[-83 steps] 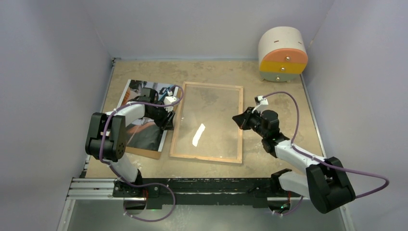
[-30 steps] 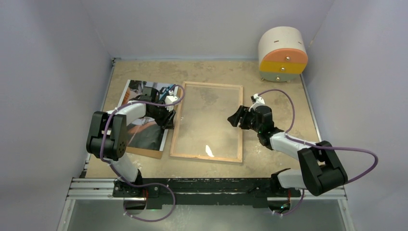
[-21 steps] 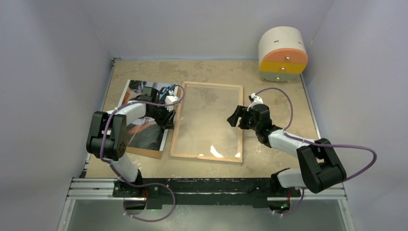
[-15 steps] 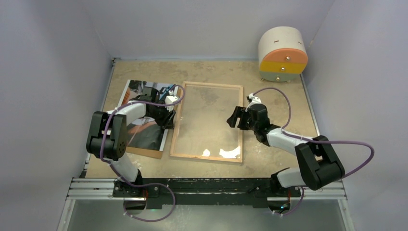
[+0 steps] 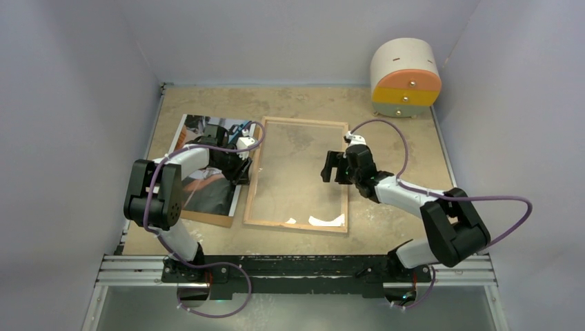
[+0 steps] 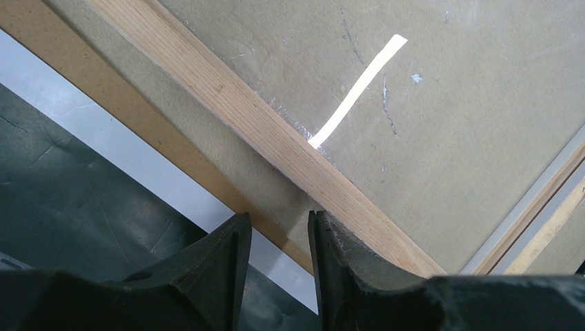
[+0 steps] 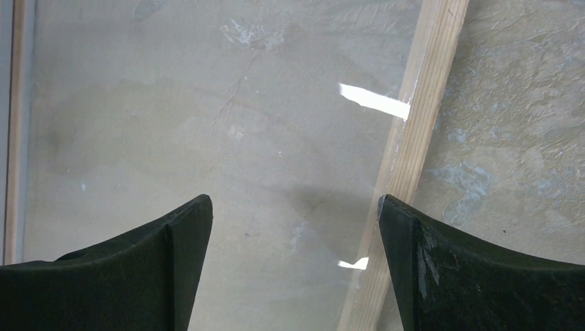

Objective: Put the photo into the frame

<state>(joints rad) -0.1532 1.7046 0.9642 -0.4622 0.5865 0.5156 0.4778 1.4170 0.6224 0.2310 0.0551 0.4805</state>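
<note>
The frame (image 5: 295, 226) lies in the middle of the table with its wooden rear face up and its glass pane (image 7: 172, 124) in place. The photo (image 5: 207, 194) lies left of it on a brown hardboard sheet (image 5: 207, 218), partly hidden by my left arm. My left gripper (image 5: 241, 172) is low between the photo's right edge and the frame's left rail (image 6: 227, 96). Its jaws stand narrowly apart (image 6: 279, 231) over the photo's white border (image 6: 103, 131), with nothing seen between them. My right gripper (image 5: 330, 167) hangs wide open (image 7: 295, 201) over the frame's right rail (image 7: 421, 103).
A round cream drawer unit (image 5: 405, 76) with orange and yellow fronts stands at the back right corner. Grey walls close in the table on three sides. A metal rail (image 5: 138, 265) runs along the near edge. Purple cables loop from both arms.
My right gripper has come down over the frame's right rail and opened wider. The bright reflection on the glass has slid toward the near rail. The left arm has not moved.
</note>
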